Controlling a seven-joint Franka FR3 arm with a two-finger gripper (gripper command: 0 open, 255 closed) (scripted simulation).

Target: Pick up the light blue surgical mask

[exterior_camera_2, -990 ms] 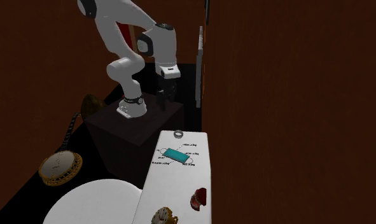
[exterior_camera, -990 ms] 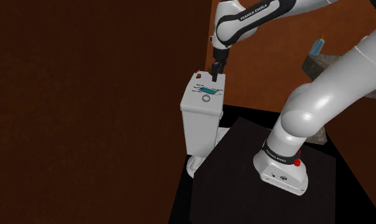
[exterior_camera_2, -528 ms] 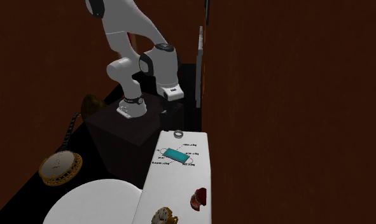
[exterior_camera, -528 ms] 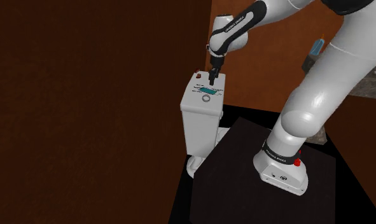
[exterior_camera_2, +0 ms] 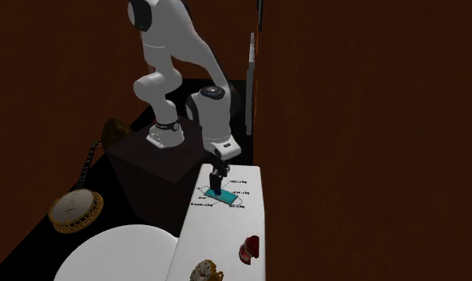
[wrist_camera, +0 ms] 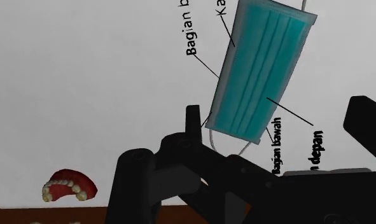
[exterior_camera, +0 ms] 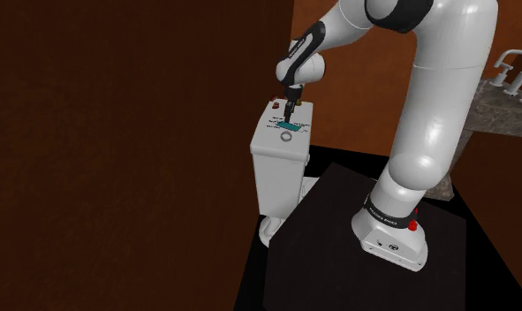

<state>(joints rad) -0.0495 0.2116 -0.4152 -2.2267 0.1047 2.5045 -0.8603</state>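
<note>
Fingers wide, above the mask
My gripper point(wrist_camera: 278, 121) hangs over the mask point(wrist_camera: 263, 70) on the white lid point(wrist_camera: 84, 76). In the shoulder view it lies at 6 o'clock, long axis roughly across my finger line.

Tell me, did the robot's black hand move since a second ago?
Yes. In the second exterior view the gripper came down from up by the dark stand to just over the teal mask on the white top.

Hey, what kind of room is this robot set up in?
Probably a bathroom. The teal mask lies on the lid of a white toilet cistern, and a speckled counter with what looks like a tap stands behind the arm.
</note>
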